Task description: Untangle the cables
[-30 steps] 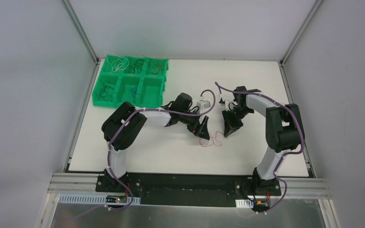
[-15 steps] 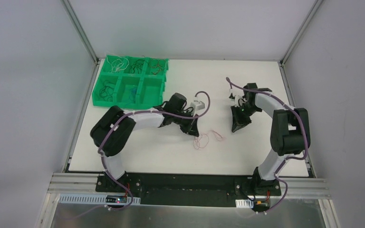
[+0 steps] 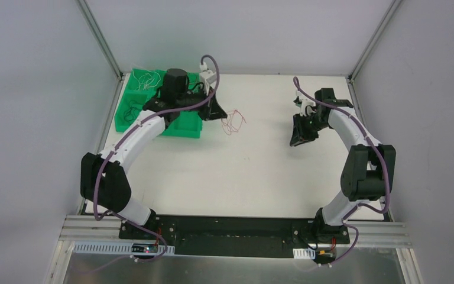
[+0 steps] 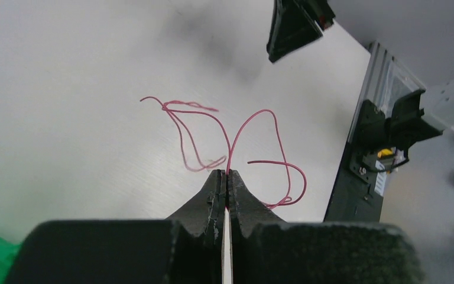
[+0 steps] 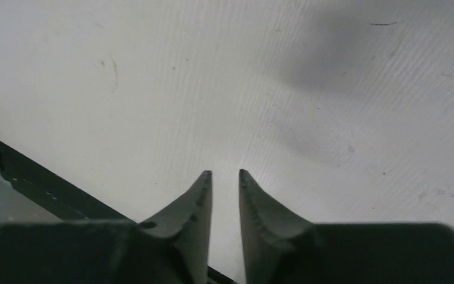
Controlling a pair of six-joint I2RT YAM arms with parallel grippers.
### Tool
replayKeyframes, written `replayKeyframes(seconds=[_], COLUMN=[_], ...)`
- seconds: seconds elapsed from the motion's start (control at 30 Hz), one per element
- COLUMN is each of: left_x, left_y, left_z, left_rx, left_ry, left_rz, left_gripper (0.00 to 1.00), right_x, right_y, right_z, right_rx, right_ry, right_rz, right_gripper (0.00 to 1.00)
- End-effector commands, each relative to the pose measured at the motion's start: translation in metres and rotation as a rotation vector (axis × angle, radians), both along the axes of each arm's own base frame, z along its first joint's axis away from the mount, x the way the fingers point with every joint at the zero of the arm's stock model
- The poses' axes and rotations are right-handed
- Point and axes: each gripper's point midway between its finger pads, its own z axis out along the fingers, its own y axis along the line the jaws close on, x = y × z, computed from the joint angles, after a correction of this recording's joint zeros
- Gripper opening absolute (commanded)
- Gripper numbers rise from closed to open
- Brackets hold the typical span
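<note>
1. White counter (image 3: 242, 177) below; my left arm (image 3: 136, 133) stretches far over the green bins (image 3: 131, 121), left tool (image 4: 225, 175) clamped on the red cables (image 4: 232, 133) just right of them.
2. My right arm (image 3: 349, 127) reaches forward, right tool (image 5: 224, 174) tilted downward, fingers slightly apart.

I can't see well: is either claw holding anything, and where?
The left gripper pinches the red cables where loops meet; the right gripper holds nothing.

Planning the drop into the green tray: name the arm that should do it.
Left. The left gripper is shut on the red cables, right beside the green tray. The right gripper is open, holds nothing, and hangs far across the table.
</note>
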Motion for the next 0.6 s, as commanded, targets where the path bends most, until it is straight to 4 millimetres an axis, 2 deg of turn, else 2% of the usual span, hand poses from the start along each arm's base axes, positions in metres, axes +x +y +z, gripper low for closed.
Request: replayKeyframes(seconds=[0.0, 0.13, 0.23, 0.33, 0.4, 0.57], left_x=[0.015, 0.019, 0.02, 0.031, 0.041, 0.076], left_y=[0.033, 0.061, 0.087, 0.117, 0.134, 0.164], left_z=[0.063, 0.074, 0.065, 0.047, 0.035, -0.007], left_rx=[-0.079, -0.059, -0.036, -0.01, -0.001, 0.076], left_ry=[0.011, 0.059, 0.148, 0.246, 0.297, 0.386], left_rz=[0.087, 0.176, 0.263, 0.378, 0.44, 0.533], left_gripper=[0.0, 0.0, 0.0, 0.0, 0.0, 0.0], right_x=[-0.004, -0.006, -0.008, -0.01, -0.012, -0.018], right_y=[0.011, 0.01, 0.01, 0.009, 0.009, 0.007], right_z=[0.023, 0.028, 0.031, 0.035, 0.039, 0.044], right_rx=[0.068, 0.069, 0.07, 0.07, 0.071, 0.056], right_ry=[-0.007, -0.026, -0.036, -0.051, -0.058, -0.07], right_rz=[0.026, 0.025, 0.022, 0.021, 0.02, 0.031], right_gripper=[0.33, 0.56, 0.67, 0.82, 0.86, 0.88])
